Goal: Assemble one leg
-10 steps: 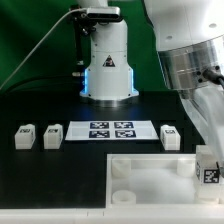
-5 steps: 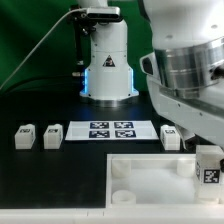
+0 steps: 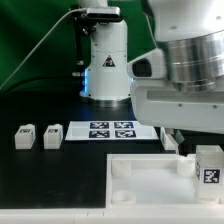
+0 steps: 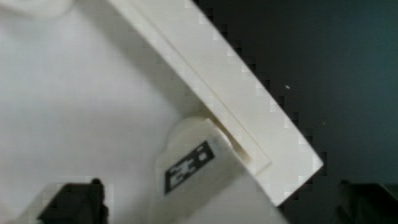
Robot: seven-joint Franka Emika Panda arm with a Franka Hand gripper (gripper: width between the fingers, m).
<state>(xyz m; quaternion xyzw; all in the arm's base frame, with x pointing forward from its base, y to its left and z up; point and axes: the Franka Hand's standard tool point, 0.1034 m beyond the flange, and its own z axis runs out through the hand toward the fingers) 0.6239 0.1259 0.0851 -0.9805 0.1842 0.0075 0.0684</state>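
Observation:
A leg, a small white post with a tag on its face, stands in the near right corner of the white tray. In the wrist view the same leg sits against the tray's wall. My gripper hovers above it, open and empty, with its dark fingertips wide apart. Two more legs lie at the exterior view's left. Another leg is mostly hidden behind my arm. The fingers barely show in the exterior view.
The marker board lies between the left legs and the arm. The robot base stands behind it. My arm's bulky wrist fills the exterior view's upper right, over the tray's right side.
My arm has swung toward the exterior view's left and now covers most of the leg beside the marker board. The leg in the tray has not moved.

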